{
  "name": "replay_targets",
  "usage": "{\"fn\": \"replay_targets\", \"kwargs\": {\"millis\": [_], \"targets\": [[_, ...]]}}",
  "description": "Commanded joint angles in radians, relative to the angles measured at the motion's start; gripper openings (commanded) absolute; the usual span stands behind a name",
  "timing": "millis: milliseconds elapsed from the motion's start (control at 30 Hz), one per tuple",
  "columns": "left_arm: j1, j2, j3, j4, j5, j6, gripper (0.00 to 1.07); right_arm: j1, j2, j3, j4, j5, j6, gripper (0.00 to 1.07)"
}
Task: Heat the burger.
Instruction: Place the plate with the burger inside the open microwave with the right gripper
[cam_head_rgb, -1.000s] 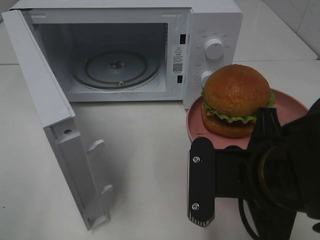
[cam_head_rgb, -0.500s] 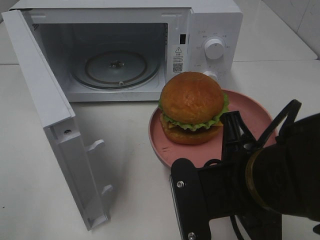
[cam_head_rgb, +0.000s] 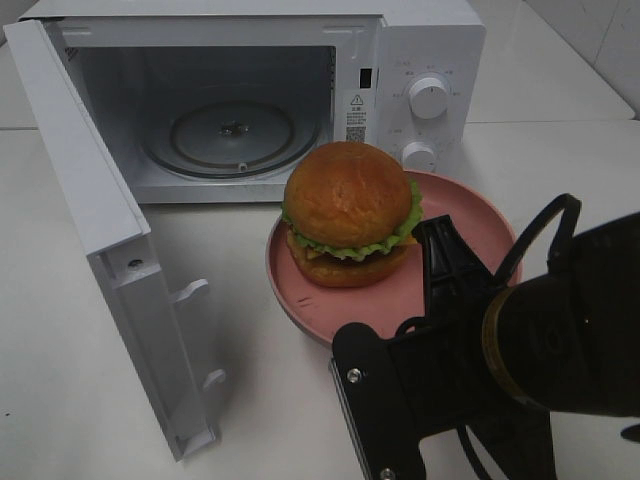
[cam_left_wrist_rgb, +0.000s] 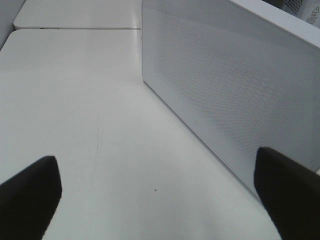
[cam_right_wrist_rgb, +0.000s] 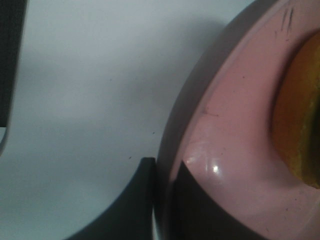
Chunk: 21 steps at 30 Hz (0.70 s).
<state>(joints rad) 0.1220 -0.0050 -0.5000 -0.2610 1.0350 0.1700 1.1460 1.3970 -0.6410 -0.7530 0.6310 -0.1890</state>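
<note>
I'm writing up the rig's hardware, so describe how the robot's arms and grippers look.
The right arm is matte black: a rounded wrist housing ringed by a brass-coloured band, a flat bracket with silver screws, and a looping black cable. The right gripper and left gripper have plain dark fingers. No markings show.

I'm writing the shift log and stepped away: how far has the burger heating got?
Done: the microwave door stands open and the burger sits on the pink plate. In hand: the right gripper is shut on the plate's rim, holding it in front of the opening; the left gripper is open. Left: set the plate on the glass turntable, shut the door, start heating.
</note>
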Motion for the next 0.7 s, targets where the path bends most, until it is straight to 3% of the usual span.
{"fn": "replay_targets", "kwargs": {"millis": [33, 333, 700], "targets": [[-0.003, -0.009, 0.003, -0.005, -0.008, 0.002, 1.02, -0.052, -0.012, -0.004, -0.048, -0.073, -0.064, 0.0], [-0.003, -0.009, 0.003, -0.005, -0.008, 0.002, 1.02, -0.157, -0.012, -0.005, -0.027, -0.193, -0.249, 0.0], [-0.003, -0.009, 0.003, -0.005, -0.008, 0.002, 1.02, -0.29, -0.012, -0.049, 0.202, -0.286, -0.638, 0.0]]}}
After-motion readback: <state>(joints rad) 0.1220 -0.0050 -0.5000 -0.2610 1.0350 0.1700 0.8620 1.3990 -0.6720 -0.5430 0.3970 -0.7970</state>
